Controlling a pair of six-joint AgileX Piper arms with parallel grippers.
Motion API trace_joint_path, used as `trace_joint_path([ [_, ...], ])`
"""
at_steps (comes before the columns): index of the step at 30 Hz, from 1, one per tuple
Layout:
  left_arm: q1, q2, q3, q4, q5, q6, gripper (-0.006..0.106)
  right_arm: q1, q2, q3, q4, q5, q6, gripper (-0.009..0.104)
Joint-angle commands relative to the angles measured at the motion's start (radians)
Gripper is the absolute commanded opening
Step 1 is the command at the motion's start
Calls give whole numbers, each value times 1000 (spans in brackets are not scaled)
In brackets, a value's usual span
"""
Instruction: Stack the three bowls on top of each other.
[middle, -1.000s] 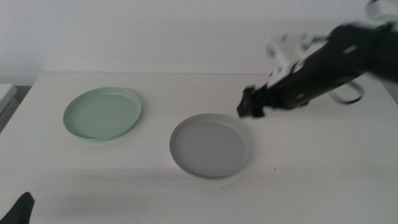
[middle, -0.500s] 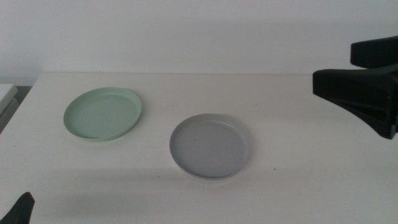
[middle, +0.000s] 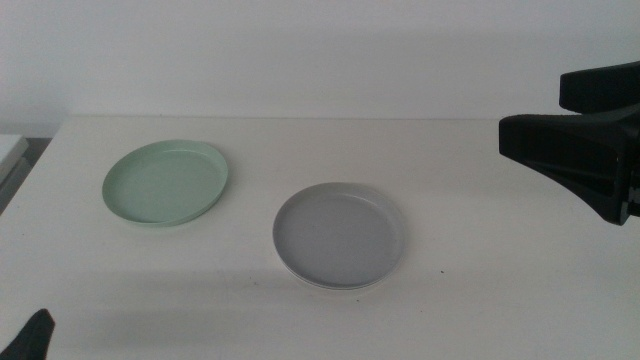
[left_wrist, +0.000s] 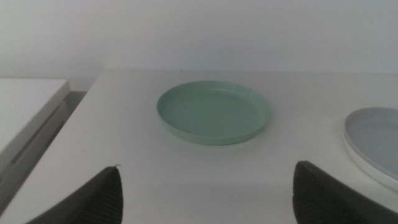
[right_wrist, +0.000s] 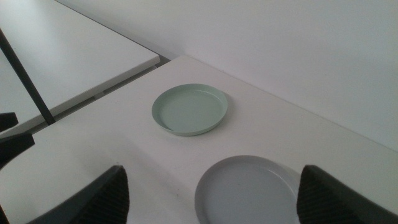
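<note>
The mint green bowl (middle: 165, 183) lies at the table's left. The grey bowl (middle: 340, 235) lies at the middle, nested on the white bowl (middle: 335, 287), of which only a pale rim shows beneath it. My right gripper (right_wrist: 211, 186) is open and empty, raised high at the right; its arm (middle: 585, 160) shows as a dark shape at the right edge, well clear of the bowls. Its wrist view shows the green bowl (right_wrist: 189, 110) and the grey bowl (right_wrist: 249, 190). My left gripper (left_wrist: 208, 199) is open and empty, low at the near left corner (middle: 30, 335), facing the green bowl (left_wrist: 214, 112).
The white table (middle: 480, 280) ends at its far edge near the wall. A second pale surface (left_wrist: 25, 106) stands beyond the table's left edge, with a gap between. The grey bowl's edge (left_wrist: 376, 140) shows in the left wrist view.
The right arm has drawn back from beside the grey bowl to the right edge and risen close to the camera. The bowls and the left gripper have not moved.
</note>
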Motion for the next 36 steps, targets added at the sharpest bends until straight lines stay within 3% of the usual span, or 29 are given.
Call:
trace_joint_path([
  [1,19,19,-41,5,10,-4,94,2,-3,2,1,-10,1,89],
  [4,73,155,-222,-47,127,-4,94,2,-3,2,1,-10,1,89],
  [7,119,344,-472,-127,412,-4,94,2,-3,2,1,-10,1,89],
  [11,138,533,-749,-155,813,-4,94,2,-3,2,5,-10,-1,89],
  [14,138,620,-856,-177,956,-4,94,2,-3,2,5,-10,-1,89],
  [21,138,663,-911,-191,630,-14,94,2,-3,2,5,-10,-1,89],
  [30,138,1031,-1035,-150,708,-14,94,2,-3,2,5,-10,-1,89],
  [36,138,1289,-1131,-71,551,25,94,2,-3,2,5,-10,-1,89],
])
